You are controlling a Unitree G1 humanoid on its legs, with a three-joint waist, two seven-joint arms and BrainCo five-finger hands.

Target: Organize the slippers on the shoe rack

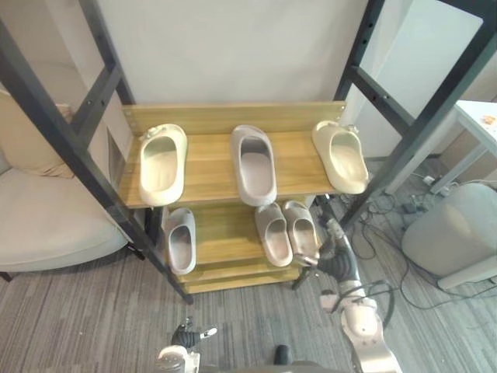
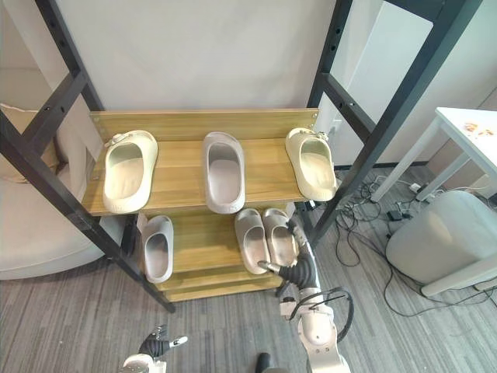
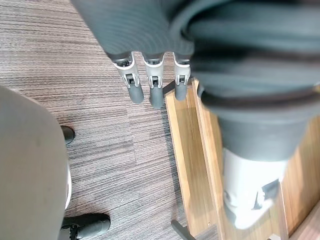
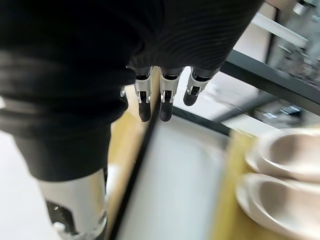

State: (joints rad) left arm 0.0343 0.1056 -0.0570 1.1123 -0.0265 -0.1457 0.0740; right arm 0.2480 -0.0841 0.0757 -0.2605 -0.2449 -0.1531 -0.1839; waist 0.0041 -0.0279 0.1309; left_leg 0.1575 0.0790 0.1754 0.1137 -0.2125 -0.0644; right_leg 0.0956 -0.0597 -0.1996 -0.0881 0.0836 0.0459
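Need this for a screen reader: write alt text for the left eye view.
Rack holds six slippers: cream, grey and cream on the top shelf; one grey and a grey pair below. The open right hand is beside the pair.

Slippers (image 1: pixel 163 165) cream/grey; rack (image 1: pixel 211 167) tan wood, blk frame (image 1: pixel 78 150).

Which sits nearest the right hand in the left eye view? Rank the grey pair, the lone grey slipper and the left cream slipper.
From the right hand:
1. grey pair, on the lower shelf, right beside the hand.
2. lone grey slipper, lower shelf, left end.
3. left cream slipper, top shelf, left end.
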